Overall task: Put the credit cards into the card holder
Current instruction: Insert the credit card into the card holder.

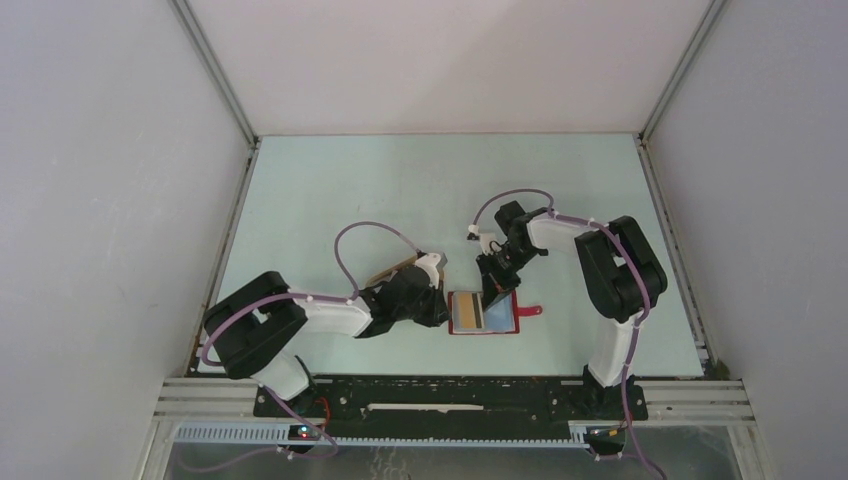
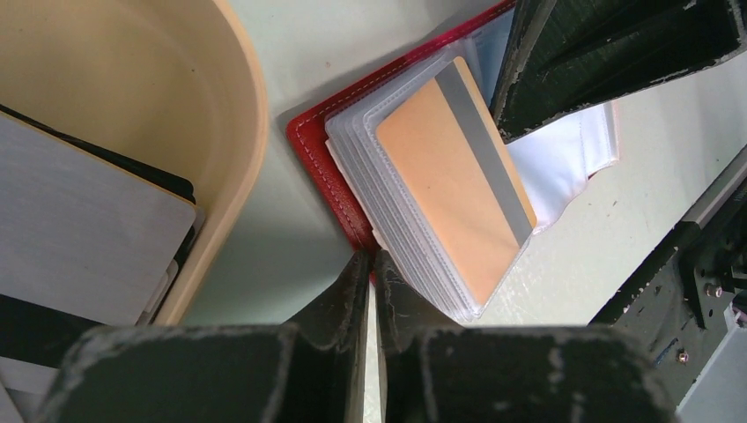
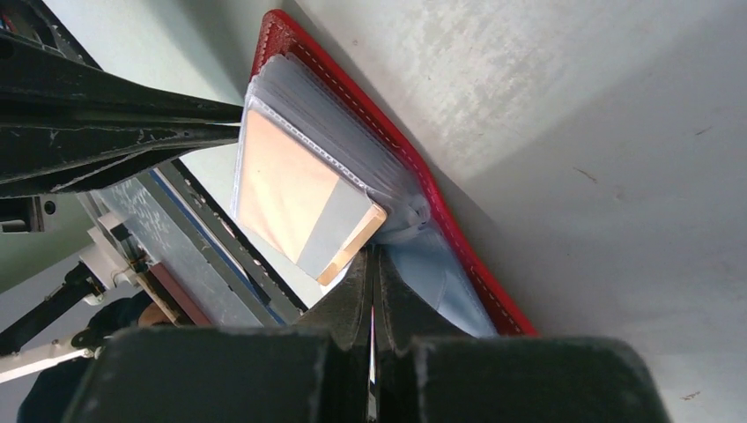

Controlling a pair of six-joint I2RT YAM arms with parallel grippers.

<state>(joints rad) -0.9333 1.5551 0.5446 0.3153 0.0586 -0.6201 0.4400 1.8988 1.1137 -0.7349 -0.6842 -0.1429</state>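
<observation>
**Two Hands, One Card Holder**

My left hand (image 2: 370,260): fingers nearly together, pinching the near edge of the open red folding card holder (image 2: 308,145). My right hand (image 3: 371,264): fingers pressed together, tips against its clear sleeves (image 3: 326,115). Orange-gold grey-striped card (image 2: 440,194): flat on the sleeve stack. Beige oval tray (image 2: 251,132), just beside the holder: silvery-grey cards (image 2: 79,220). All on the pale tabletop (image 1: 400,190).

Card holder (image 2: 310,148), red, open on the bench (image 2: 291,44); orange-gold credit card (image 2: 445,185), grey stripe, topmost among its clear sleeves. Left gripper (image 2: 370,264) jaws nearly together on its near edge. Beige tray (image 2: 251,132) beside it holds silvery cards (image 2: 79,229).
</observation>
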